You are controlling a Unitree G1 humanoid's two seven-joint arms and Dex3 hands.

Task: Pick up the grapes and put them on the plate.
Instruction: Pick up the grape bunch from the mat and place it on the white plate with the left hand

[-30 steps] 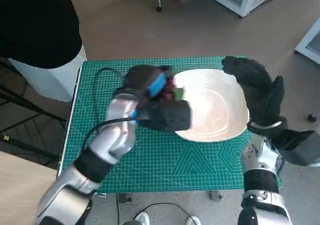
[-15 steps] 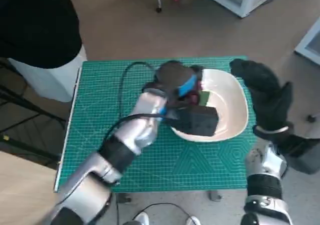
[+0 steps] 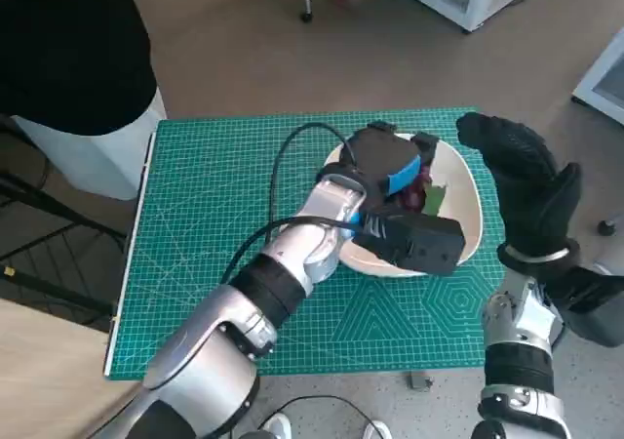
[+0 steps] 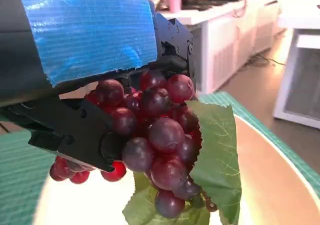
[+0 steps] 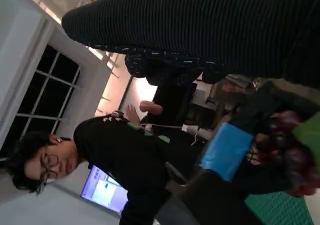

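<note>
Green mat [image 3: 224,224] covers the small table. On its right side, the left hand [image 3: 390,166] grips the grapes [image 4: 155,135] just above the plate [image 3: 463,234]. Letting go is left. The right hand [image 3: 522,190] waits open, holding nothing, beside the plate.

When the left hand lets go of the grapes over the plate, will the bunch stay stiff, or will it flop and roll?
The grapes hang below the left hand as a loose cluster, so they will probably sag and spread on landing. The round berries might roll a little, though the leaf and the rim of the plate should contain them.
</note>
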